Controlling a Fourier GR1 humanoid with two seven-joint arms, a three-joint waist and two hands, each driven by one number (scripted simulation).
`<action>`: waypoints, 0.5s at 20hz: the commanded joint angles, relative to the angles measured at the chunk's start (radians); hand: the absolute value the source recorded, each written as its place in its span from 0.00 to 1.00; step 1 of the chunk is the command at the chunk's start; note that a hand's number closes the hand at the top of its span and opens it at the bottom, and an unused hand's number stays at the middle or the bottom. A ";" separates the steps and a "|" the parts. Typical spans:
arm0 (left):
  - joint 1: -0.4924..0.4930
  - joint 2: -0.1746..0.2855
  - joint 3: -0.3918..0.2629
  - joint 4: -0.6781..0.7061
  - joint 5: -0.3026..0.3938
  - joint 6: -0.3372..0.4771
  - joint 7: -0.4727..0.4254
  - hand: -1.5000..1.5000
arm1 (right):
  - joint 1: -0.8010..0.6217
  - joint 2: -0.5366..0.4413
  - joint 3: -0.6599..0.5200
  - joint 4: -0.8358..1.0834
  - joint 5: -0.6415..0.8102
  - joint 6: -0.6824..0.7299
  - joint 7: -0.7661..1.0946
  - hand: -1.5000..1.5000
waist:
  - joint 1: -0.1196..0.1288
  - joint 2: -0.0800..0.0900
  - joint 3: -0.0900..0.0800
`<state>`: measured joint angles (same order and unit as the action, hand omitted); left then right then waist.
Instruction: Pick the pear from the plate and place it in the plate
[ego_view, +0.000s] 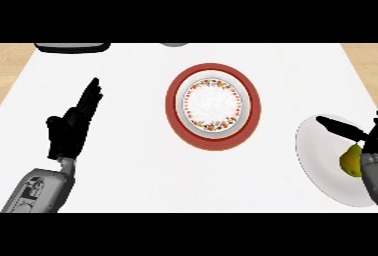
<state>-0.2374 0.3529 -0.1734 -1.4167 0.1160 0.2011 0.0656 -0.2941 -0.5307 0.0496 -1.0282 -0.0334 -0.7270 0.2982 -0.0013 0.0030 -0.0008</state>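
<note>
Right hand (343, 129) is at the right edge, over the white plate (308, 150), spread open and holding nothing. The pear (350, 161) sits on that white plate, just beside the hand. In the middle, a flowery plate (214, 101) lies on a red plate (177, 122). The left hand (70, 127) rests open, fingers straight.

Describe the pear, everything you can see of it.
The pear is small and smooth-skinned, yellow-green, darker toward its lower part, and its narrower end seems to point up in the view. It lies on the plain white plate at the right edge of the counter, toward the plate's right side. The right hand is over it and hides its right flank. The hand does not grip it. No stalk can be made out.
</note>
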 joint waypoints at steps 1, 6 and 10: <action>-0.042 0.023 0.039 0.003 0.013 -0.027 0.041 0.50 | 0.040 -0.132 0.047 -0.133 0.093 -0.013 0.180 0.00 | -0.015 -0.009 -0.002; -0.002 0.036 0.041 -0.015 0.006 -0.041 0.041 0.50 | 0.049 -0.320 0.072 -0.206 0.070 0.249 0.443 0.00 | -0.012 -0.011 -0.003; 0.003 -0.002 0.013 -0.028 -0.034 0.005 0.036 0.50 | 0.028 -0.418 0.072 -0.236 -0.040 0.505 0.594 0.00 | -0.010 -0.010 -0.002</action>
<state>-0.2477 0.3568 -0.1602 -1.4299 0.0970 0.1907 0.1021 -0.2721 -0.8515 0.1202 -1.2179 -0.0046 -0.4138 0.7606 -0.0108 -0.0057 -0.0035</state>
